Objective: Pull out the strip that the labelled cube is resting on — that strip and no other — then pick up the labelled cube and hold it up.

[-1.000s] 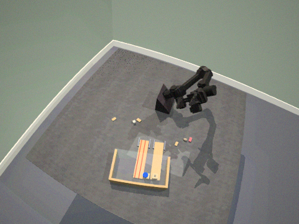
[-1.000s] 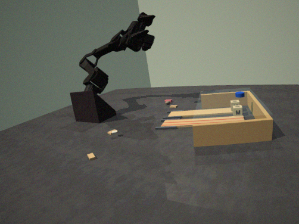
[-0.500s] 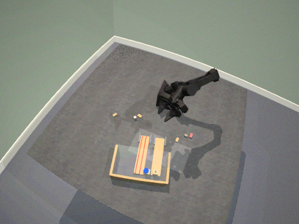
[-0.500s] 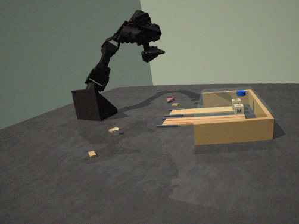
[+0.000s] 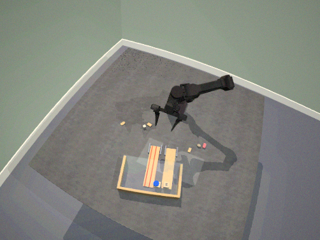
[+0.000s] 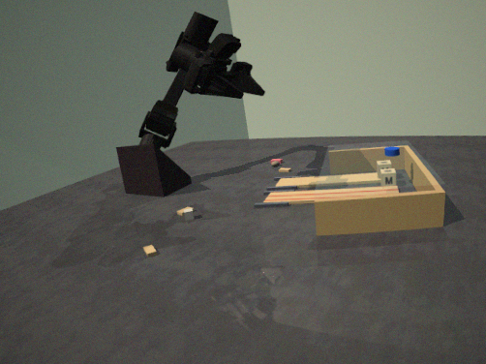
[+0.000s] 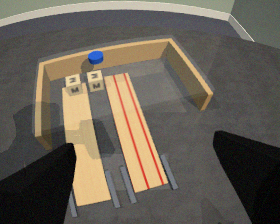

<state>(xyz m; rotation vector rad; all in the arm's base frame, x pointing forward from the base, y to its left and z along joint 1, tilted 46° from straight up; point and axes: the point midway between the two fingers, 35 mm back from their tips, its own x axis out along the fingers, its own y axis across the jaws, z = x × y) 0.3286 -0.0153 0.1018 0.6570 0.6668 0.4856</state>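
The black parallel-jaw gripper (image 6: 252, 87) hangs high above the floor, spread wide and holding nothing. Inside the open-fronted wooden tray (image 6: 382, 214), a white cube labelled M (image 6: 387, 176) rests at the far end of the plain tan strip (image 7: 80, 143), with another just beside it, next to the red-striped strip (image 7: 134, 131).

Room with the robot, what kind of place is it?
Probably a bare test room, not a home. Plain green walls meet at a corner, a dark mat covers the floor, and only a robot arm, a wooden tray with two strips and some small blocks sit there.
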